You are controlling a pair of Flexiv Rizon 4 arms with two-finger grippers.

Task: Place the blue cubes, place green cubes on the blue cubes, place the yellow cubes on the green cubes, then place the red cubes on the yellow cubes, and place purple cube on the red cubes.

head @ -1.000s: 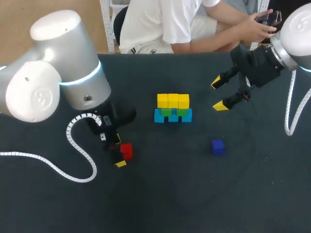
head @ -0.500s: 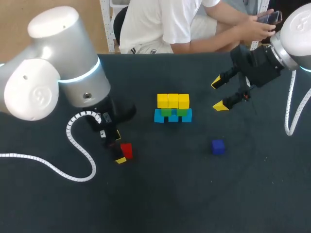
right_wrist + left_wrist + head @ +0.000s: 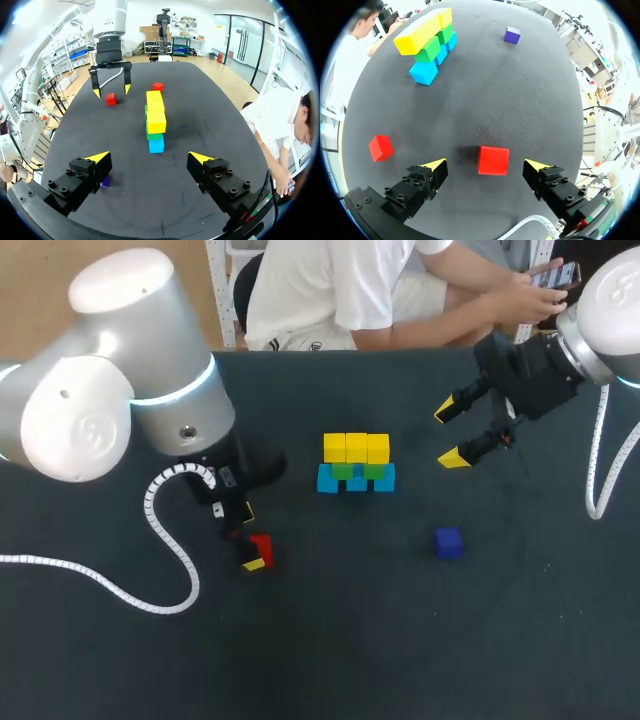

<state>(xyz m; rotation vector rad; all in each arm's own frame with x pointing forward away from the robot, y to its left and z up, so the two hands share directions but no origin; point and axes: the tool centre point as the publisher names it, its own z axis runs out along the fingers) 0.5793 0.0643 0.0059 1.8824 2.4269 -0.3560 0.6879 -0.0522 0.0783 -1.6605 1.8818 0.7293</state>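
- A stack is seen near the middle of the table (image 3: pixel 420 640): three blue cubes (image 3: pixel 327 480) in a row at the bottom, green cubes (image 3: pixel 343 471) on them, and three yellow cubes (image 3: pixel 356 447) across the top.
- A purple cube (image 3: pixel 449 542) is left alone on the table, well apart from the stack, on the right arm's side.
- A red cube (image 3: pixel 493 160) is found between the fingers of the left gripper (image 3: pixel 485 167). Nothing is seen between it and the stack.
- A second red cube (image 3: pixel 380 148) is seen in the left wrist view, beside the left gripper and apart from it. In the head view it is hidden.
- The left gripper is held wide open, with one yellow tip on each side of the red cube. A gap is left on both sides, so nothing is gripped.
- The left arm (image 3: pixel 130 410) is brought in low from its side, its wrist bent down over the red cube.
- The right gripper (image 3: pixel 449 434) is held spread wide and empty, well apart from the stack at the table's far right.
- The table is covered by a dark, finely speckled surface.
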